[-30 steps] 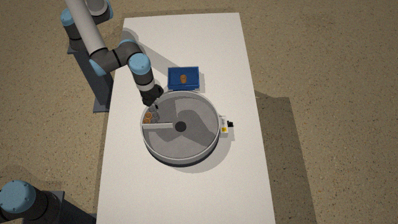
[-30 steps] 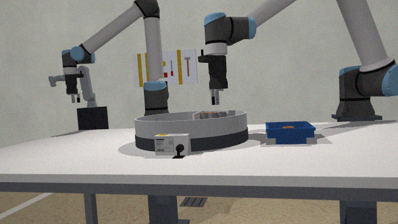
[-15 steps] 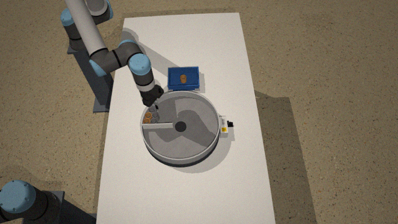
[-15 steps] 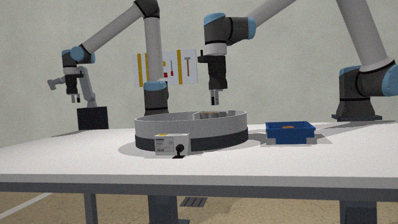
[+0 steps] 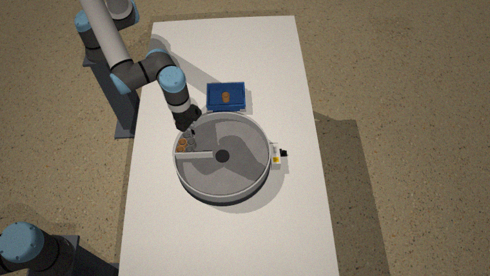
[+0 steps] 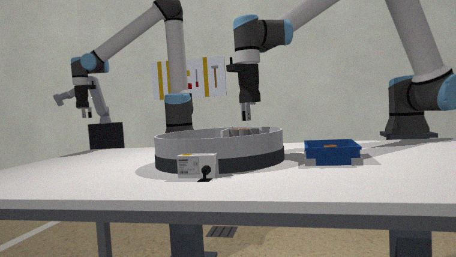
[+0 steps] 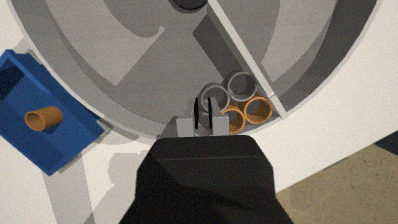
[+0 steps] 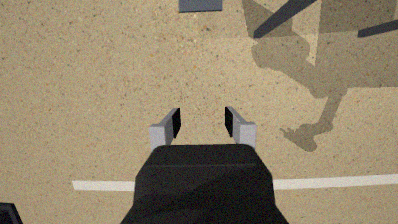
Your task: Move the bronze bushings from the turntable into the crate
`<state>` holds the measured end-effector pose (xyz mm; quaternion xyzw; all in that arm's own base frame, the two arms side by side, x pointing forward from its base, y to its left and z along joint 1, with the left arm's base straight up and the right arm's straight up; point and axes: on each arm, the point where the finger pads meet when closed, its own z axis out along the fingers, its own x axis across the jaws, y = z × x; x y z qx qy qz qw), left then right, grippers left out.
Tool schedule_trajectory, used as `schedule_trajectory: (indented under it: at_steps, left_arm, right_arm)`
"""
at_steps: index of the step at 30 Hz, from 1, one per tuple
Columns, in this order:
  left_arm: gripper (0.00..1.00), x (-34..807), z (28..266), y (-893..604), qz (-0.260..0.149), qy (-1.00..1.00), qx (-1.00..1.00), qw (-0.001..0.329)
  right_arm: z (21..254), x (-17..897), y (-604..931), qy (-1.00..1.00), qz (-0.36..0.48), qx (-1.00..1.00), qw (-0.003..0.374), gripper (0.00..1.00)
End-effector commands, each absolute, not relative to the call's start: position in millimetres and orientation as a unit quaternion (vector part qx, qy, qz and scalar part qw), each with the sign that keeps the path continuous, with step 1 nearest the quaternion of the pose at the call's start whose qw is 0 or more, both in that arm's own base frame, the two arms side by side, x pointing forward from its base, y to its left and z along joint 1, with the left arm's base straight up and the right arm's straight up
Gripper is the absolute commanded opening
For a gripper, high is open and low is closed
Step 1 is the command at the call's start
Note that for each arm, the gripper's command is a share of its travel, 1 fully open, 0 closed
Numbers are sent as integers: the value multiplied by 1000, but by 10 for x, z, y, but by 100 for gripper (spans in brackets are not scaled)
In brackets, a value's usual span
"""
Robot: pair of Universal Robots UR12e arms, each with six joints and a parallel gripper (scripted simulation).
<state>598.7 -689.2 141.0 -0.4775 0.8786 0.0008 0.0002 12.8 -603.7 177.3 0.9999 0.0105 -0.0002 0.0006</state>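
"What's nearest us?"

"The front edge of the counter (image 5: 240, 240) (image 6: 223, 188) (image 7: 300, 155), smooth and off-white. Behind it sits the switch box (image 5: 275, 155) (image 6: 197, 166), pale, with a round black knob."

"And the parts?"

"Two bronze bushings (image 5: 182, 141) (image 7: 257, 110) stand in the turntable (image 5: 222, 194) (image 6: 219, 146) (image 7: 150, 75), towards the counter's back edge, by the straight divider (image 5: 193, 155) (image 6: 224, 132) (image 7: 250, 60). Steel bushings (image 5: 191, 141) (image 7: 242, 86) crowd them: same short tubes, dull grey against warm orange. A third bronze one (image 5: 225, 97) (image 6: 330, 145) (image 7: 46, 118) looks upright in the crate (image 5: 224, 108) (image 6: 333, 156) (image 7: 55, 167), on the turntable's right-hand side seen from the front edge."

"Hands?"

"Left gripper (image 5: 191, 130) (image 6: 246, 115) (image 7: 203, 112): fingers slightly parted, nothing between them, above the cluster. Right gripper (image 6: 86, 113) (image 8: 203, 121): wide apart, holding nothing, out over the speckled floor."

"What could go wrong?"

"Tight packing. A finger coming down off-centre could land on a rim, topple a bronze tube or pinch a steel one. Spreading wide in there might shove neighbours into the divider or wall."

"And the crate?"

"Blue, straight-sided, level in its grey corner guides (image 6: 309, 162). A low carry could clip its rim and tip it out. Bare, rounded metal might also slip if gripped high."

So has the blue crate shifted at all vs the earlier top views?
No. In the top view the blue crate sits the same way just off the turntable's rim as before, so no direction to give.
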Motion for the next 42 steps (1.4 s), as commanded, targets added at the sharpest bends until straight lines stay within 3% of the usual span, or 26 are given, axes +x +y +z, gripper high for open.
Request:
schedule_trajectory:
  at_steps: [1, 6, 15, 42]
  left_arm:
    - [36, 5981, 1454, -6928, -2, 879, -476, 0]
    - [36, 5980, 1449, -6927, -2, 879, -476, 0]
    - [36, 5963, 1194, -6906, 1, 879, -476, 0]
    - [36, 5977, 1232, -6927, -1, 879, -476, 0]
  right_arm:
    - [1770, 135, -6039, 11, 0, 1000, 0, 100]
    - [1770, 135, -6039, 11, 0, 1000, 0, 100]
    - [1770, 135, -6039, 11, 0, 1000, 0, 100]
    - [1770, 135, -6039, 11, 0, 1000, 0, 100]
